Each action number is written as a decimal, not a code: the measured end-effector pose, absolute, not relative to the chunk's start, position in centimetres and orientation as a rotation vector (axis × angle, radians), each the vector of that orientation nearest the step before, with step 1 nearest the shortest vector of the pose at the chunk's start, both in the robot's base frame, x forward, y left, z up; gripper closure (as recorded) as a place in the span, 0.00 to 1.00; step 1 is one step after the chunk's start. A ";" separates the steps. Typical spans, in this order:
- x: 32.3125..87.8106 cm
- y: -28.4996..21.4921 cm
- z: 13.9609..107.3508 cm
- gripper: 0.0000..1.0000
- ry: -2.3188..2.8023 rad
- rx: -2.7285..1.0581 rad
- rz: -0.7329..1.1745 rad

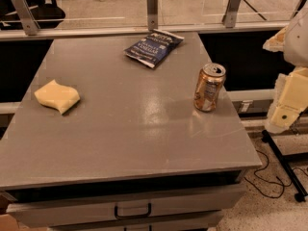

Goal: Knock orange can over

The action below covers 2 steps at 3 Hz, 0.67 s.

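Note:
The orange can (209, 87) stands upright near the right edge of the grey table (130, 129). It is shiny copper-orange with a silver top and pale label patches. My gripper (287, 107) shows as cream-coloured parts at the right edge of the view, beyond the table's right side. It is to the right of the can, apart from it and not touching it.
A dark blue snack bag (154, 47) lies at the back middle of the table. A yellow sponge (57, 96) lies at the left. A drawer with a handle (132, 211) is under the tabletop. A railing with glass runs behind the table. Cables and a stand leg (284, 165) are on the floor at the right.

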State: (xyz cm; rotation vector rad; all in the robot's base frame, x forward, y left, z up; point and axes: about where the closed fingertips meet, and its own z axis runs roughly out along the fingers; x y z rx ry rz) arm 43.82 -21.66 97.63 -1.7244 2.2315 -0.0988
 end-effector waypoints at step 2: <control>44.5 -22.2 97.5 0.00 2.214 -1.696 -0.062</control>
